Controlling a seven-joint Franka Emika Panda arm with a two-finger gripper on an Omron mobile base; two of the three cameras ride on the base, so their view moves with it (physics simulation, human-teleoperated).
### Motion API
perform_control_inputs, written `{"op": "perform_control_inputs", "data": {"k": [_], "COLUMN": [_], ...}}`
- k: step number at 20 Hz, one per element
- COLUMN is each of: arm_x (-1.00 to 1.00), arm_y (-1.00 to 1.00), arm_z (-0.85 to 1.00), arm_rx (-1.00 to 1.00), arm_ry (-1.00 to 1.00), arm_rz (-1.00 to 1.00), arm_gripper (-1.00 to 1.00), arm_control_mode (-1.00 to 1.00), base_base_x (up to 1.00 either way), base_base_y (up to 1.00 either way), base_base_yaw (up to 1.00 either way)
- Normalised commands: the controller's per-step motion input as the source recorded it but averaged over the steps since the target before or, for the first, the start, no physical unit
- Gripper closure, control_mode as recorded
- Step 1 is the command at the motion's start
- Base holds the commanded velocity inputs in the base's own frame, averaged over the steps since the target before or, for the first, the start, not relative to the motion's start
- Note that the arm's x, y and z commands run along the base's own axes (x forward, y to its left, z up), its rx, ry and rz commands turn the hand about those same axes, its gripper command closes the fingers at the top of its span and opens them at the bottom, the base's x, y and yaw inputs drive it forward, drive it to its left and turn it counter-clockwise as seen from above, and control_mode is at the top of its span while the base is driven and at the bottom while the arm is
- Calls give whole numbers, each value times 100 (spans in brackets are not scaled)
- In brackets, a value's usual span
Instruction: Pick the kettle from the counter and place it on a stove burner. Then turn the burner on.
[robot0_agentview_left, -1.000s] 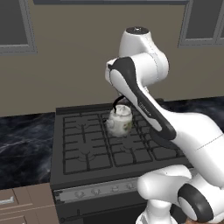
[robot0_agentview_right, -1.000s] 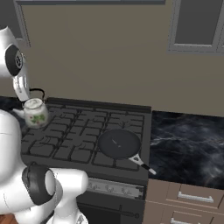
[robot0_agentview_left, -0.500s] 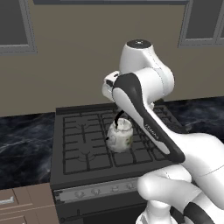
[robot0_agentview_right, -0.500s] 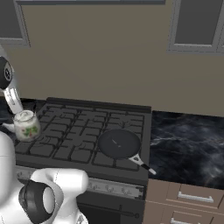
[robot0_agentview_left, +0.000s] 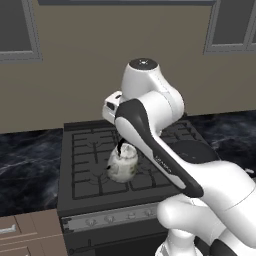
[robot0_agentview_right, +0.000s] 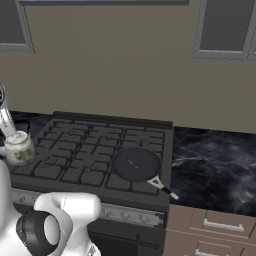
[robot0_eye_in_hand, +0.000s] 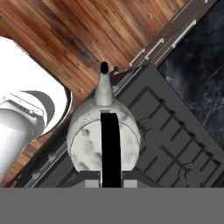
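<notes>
The white-cream kettle (robot0_agentview_left: 122, 165) hangs by its thin black handle from my gripper (robot0_agentview_left: 121, 146), which is shut on that handle. It is held over the front part of the stove (robot0_agentview_left: 90, 150), slightly tilted, above a front burner grate (robot0_agentview_left: 100, 182). In the right base view the kettle (robot0_agentview_right: 20, 148) sits at the far left over the stove's front-left burner (robot0_agentview_right: 47, 167). From the hand view the kettle (robot0_eye_in_hand: 104, 135) is seen from above, its spout pointing past the stove's front edge, with the black handle running into my gripper (robot0_eye_in_hand: 110, 183).
A dark frying pan (robot0_agentview_right: 136, 164) lies on a front burner to the right, handle toward the front. Black marble counter (robot0_agentview_right: 215, 160) flanks the stove on both sides. A grey strip of knobs (robot0_agentview_left: 105, 219) runs along the stove front. Brown drawers (robot0_agentview_right: 215, 227) stand below the counter.
The arm has swung the kettle from the stove's back toward its front-left and lower. The grip on the handle is unchanged.
</notes>
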Motion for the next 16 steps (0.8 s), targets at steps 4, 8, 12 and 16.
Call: {"op": "perform_control_inputs", "data": {"k": [4, 8, 12, 16], "arm_x": [13, 13, 7, 5], "arm_y": [30, 11, 0, 0], "arm_z": [-7, -2, 0, -1], "arm_rx": [0, 0, 0, 0], "arm_ry": [3, 0, 0, 0], "arm_rz": [0, 0, 0, 0], "arm_gripper": [100, 100, 100, 100], "arm_control_mode": [-100, -100, -100, -100], "base_base_x": [0, 0, 0, 0], "base_base_y": [0, 0, 0, 0], "base_base_yaw": [0, 0, 0, 0]}}
